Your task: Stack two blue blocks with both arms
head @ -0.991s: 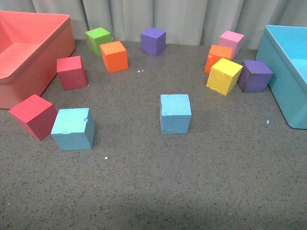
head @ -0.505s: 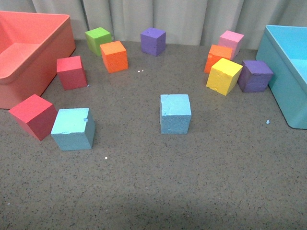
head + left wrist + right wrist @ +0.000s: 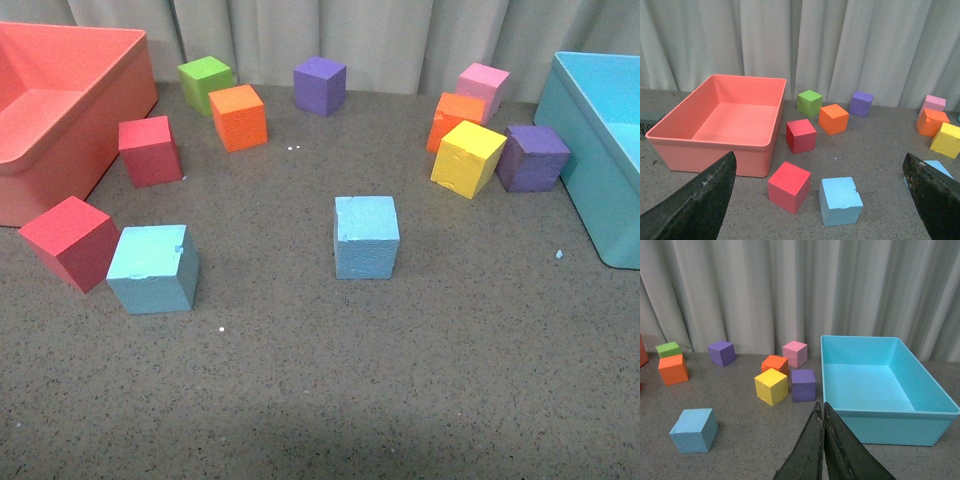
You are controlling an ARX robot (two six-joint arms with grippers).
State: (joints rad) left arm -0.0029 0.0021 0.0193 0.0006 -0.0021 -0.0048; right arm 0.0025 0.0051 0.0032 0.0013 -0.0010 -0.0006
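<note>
L pincer (image 3: pixel 819 165) spread wide, R pincer (image 3: pixel 820 410) pressed together, neither holding anything. On desk (image 3: pixel 300 380), left blue block (image 3: pixel 152 268) sits approx 8 o'clock from centre blue block (image 3: pixel 366 236), well apart; L pincer prob nearer the former, R the latter.

Inventory of what is cut off, covered or unclear:

1. Left gripper (image 3: pixel 819 157): my 2 fingers run off the picture's edge, only their tips showing.
2. Blue block (image 3: pixel 939 167): in my left wrist view, mostly hidden behind 1 finger.
3. Yellow block (image 3: pixel 947 140): same view, clipped by the edge.
4. Right gripper (image 3: pixel 822 406): fingers cut at the edge; they cover a near corner of the blue bin (image 3: pixel 890 425).
5. Blue bin, front view: right part out of frame.
6. Red bin (image 3: pixel 60 150): left part out of frame.
7. Right orange block (image 3: pixel 455 108): partly behind the yellow block.
8. Green block (image 3: pixel 667 348): lower part behind the left orange block (image 3: pixel 673 369).
9. White specks (image 3: pixel 292 149): too small to tell.
</note>
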